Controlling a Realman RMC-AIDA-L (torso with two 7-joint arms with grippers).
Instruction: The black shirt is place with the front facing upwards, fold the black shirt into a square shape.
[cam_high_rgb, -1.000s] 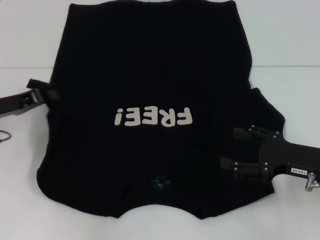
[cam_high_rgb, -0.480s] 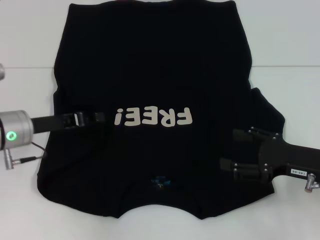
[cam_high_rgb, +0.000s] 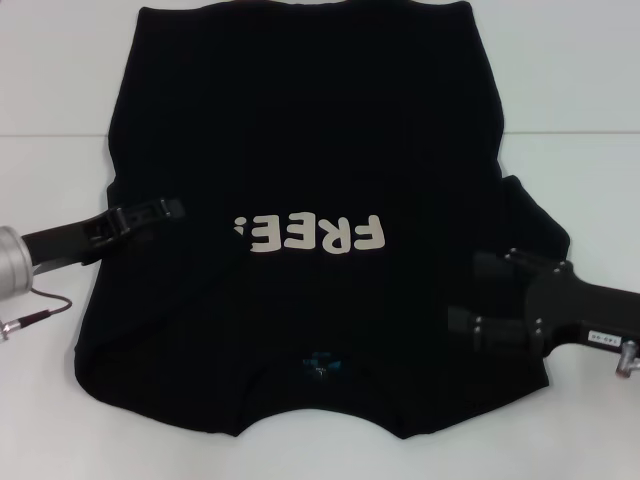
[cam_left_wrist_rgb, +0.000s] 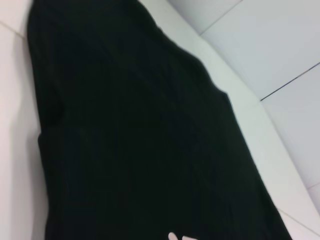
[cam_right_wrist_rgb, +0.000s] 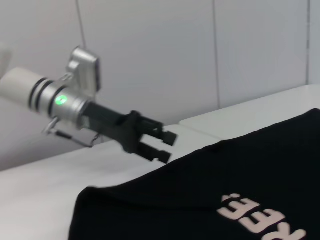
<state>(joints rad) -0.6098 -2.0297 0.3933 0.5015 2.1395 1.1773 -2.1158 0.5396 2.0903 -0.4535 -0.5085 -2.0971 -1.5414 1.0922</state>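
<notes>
Left gripper (cam_high_rgb: 168, 208): hung open and empty over the shirt's left side, beside the lettering, fingers apart in the right wrist view.
Right gripper (cam_high_rgb: 478, 300): sat open over the right shoulder area, holding nothing.
Black shirt (cam_high_rgb: 300, 130): lay face up on the white table (cam_high_rgb: 580, 90), collar and teal neck label (cam_high_rgb: 322, 362) nearest the robot, "FREE!" lettering (cam_high_rgb: 315, 234) partly covered by a fold.
Doing it well: each gripper should probably pinch a single edge layer and fold evenly.

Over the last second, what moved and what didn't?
The left gripper swung in from the shirt's edge over the black shirt, reached toward the "FREE!" lettering, then pulled back, opening, holding nothing. The lettering's "!" is now partly hidden. The right gripper barely shifted.
</notes>
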